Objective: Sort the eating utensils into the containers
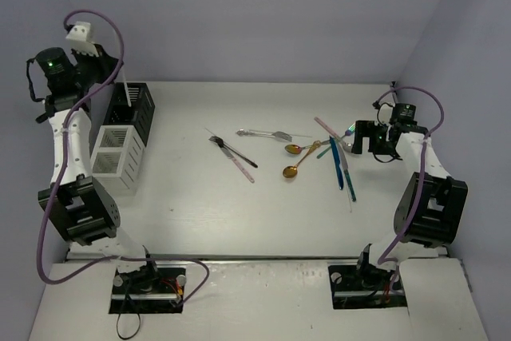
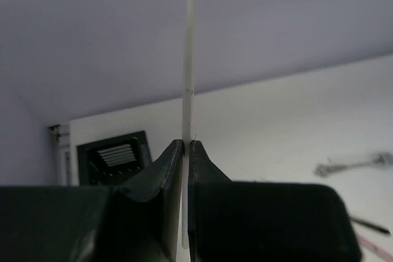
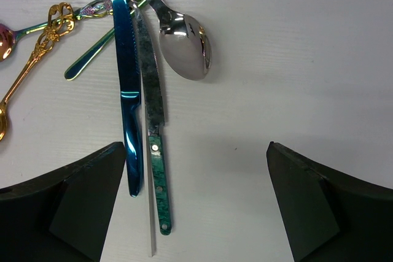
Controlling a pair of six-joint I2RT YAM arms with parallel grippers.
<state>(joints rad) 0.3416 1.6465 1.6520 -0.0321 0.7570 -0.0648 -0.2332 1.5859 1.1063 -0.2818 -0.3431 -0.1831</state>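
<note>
Left wrist: left gripper is pinching a slim stick (right gripper gaping), risking it pivoting past the nine-o'clock black caddy.

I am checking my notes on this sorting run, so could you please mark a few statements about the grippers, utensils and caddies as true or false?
1. The left gripper is shut on a thin pale stick. True.
2. The right gripper grips the blue knife. False: its jaws stand wide open above the knife and hold nothing.
3. The white caddy stands nearer the arms' bases than the black caddy. True.
4. The silver spoon sits in the black caddy. False: it lies on the table, beside the green-handled knife.
</note>
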